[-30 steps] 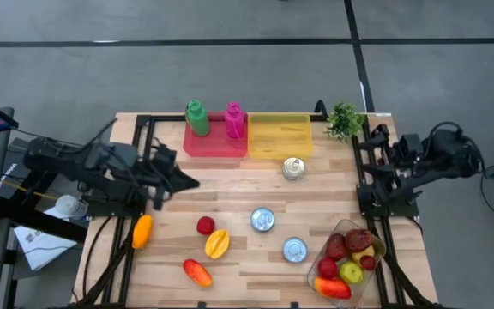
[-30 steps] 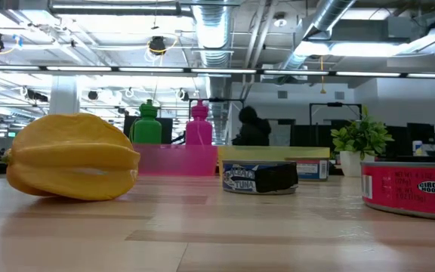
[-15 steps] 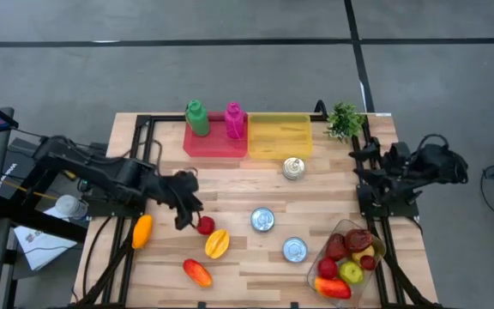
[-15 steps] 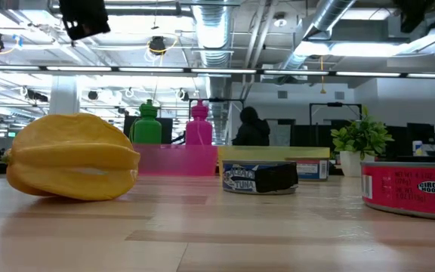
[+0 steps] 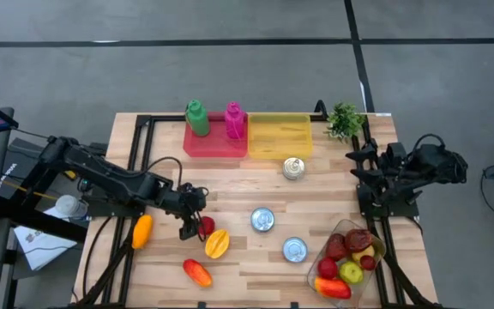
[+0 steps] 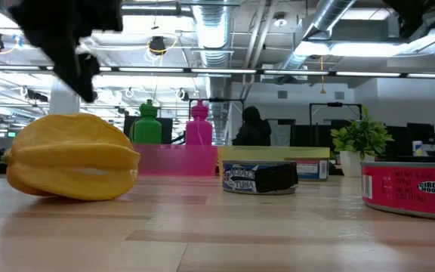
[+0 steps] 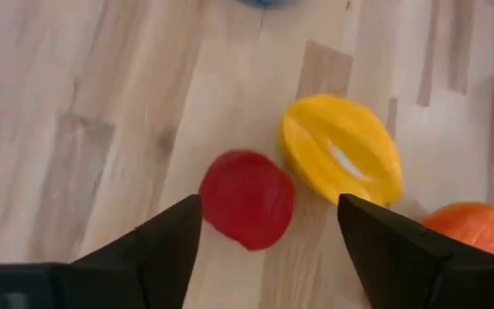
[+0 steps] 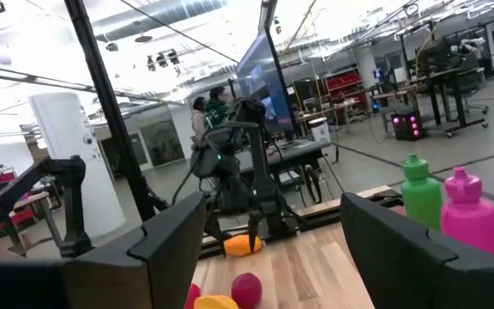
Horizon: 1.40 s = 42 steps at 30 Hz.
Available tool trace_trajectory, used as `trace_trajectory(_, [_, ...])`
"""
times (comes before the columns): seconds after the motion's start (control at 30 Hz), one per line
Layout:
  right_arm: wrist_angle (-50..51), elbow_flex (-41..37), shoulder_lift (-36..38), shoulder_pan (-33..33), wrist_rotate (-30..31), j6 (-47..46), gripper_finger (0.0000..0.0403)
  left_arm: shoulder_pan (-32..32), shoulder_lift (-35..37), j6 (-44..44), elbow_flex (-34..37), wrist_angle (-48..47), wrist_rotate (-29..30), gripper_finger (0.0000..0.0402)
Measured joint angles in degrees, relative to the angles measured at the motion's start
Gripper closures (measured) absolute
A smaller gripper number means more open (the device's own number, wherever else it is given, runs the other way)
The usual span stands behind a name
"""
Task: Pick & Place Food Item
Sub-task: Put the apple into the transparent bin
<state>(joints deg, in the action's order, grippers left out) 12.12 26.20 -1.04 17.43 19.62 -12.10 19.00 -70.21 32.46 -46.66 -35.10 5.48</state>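
Note:
A small round red fruit (image 5: 205, 225) lies on the wooden table left of centre, with a yellow star fruit (image 5: 217, 243) just beside it. My left gripper (image 5: 192, 225) hangs open right above the red fruit's left side. In the left wrist view, the red fruit (image 7: 247, 199) shows between the two spread fingers of my left gripper (image 7: 268, 204), and nothing touches it. My right gripper (image 5: 356, 161) waits open above the table's right edge. In the low view, my left gripper (image 6: 72, 53) hangs over the star fruit (image 6: 70, 156).
An orange fruit (image 5: 142, 230) and an orange-red one (image 5: 197, 273) lie nearby. Three cans (image 5: 262, 220) (image 5: 294, 250) (image 5: 293, 167) stand mid-table. A bowl (image 5: 376, 249) of fruit sits at the near right. At the far edge are a red tray (image 5: 214, 144) with two bottles, a yellow tray (image 5: 279, 136) and a plant (image 5: 344, 120).
My left gripper has swung from the table's left side toward the right and the near edge, come down over the red fruit, and opened. My right arm has shifted a little toward the table's left.

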Motion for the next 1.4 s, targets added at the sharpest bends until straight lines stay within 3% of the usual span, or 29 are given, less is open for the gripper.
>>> trace_trajectory(0.4, [1.6,0.0,0.0,0.0,0.0,-2.9,0.0138,0.5,0.6,0.9,12.3,18.7,0.0,0.0093])
trace_trajectory(0.63, [2.0,0.0,0.0,0.0,0.2,-3.2,0.0138,-0.3,0.7,0.5,14.1,23.3,0.9,0.0082])
trace_trajectory(0.83, [2.0,0.0,0.0,0.0,0.2,-3.1,0.0138,-1.2,0.7,-0.8,14.6,29.3,5.4,0.0087])
trace_trajectory(1.17, [2.0,0.0,0.0,0.0,1.5,-3.0,0.0138,-2.4,0.7,2.6,14.6,30.2,5.5,0.0096])
trace_trajectory(1.4, [2.0,0.0,0.0,0.0,1.5,-3.0,0.0138,-3.4,0.9,5.1,14.6,30.5,5.4,0.0043])
